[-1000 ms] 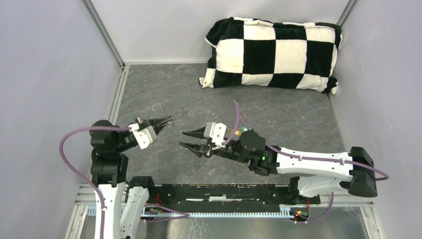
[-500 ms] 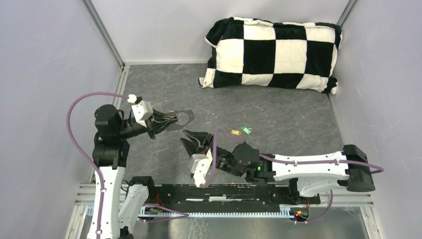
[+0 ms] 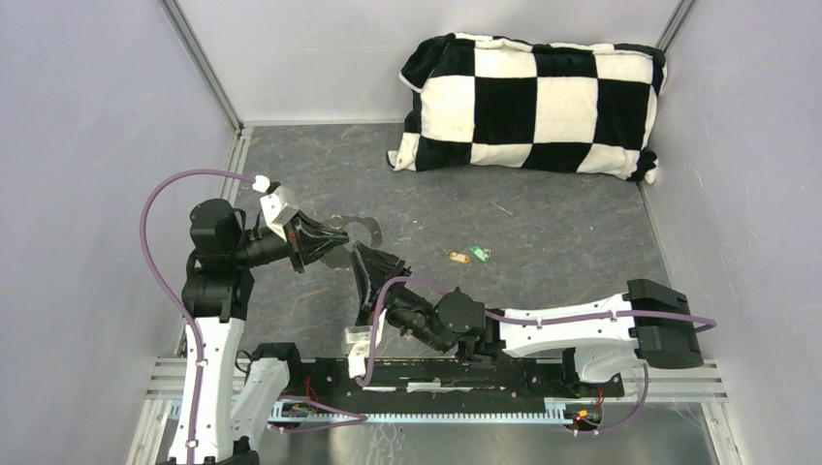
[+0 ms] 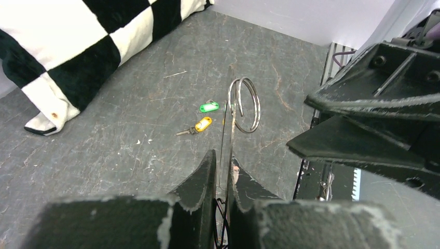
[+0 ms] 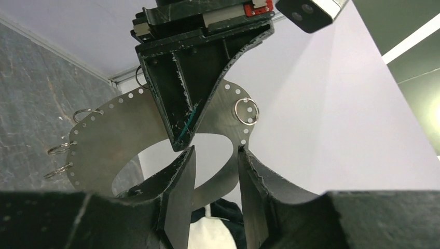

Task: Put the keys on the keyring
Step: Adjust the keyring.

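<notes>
Clamping the keyring (image 5: 119,129) between its pressed-together fingers, the left gripper (image 3: 328,242) held it off the grey table (image 3: 543,223), left of centre in the overhead view. The keyring was a flat, thin metal plate with a large opening, small holes punched along its outer edge, and several small split rings (image 5: 235,111) hanging from those holes. From the left wrist camera the plate appeared edge-on, running out from the closed jaws toward 12 o'clock, with one split ring beside its far end. The right gripper (image 3: 368,260) sat just at 4 o'clock of the left one, pointing at the plate. Its fingers (image 5: 179,176) were spread apart, with the plate's lower band seen in the gap; whether they touched it could not be told. Both keys lay flat on the table, well apart from the plate, at 3 o'clock of the right gripper: the yellow key (image 3: 458,258) and, just beside it at 2 o'clock, the green key (image 3: 479,254). A black-and-white checkered pillow (image 3: 528,102) rested toward the table's 1 o'clock corner.
</notes>
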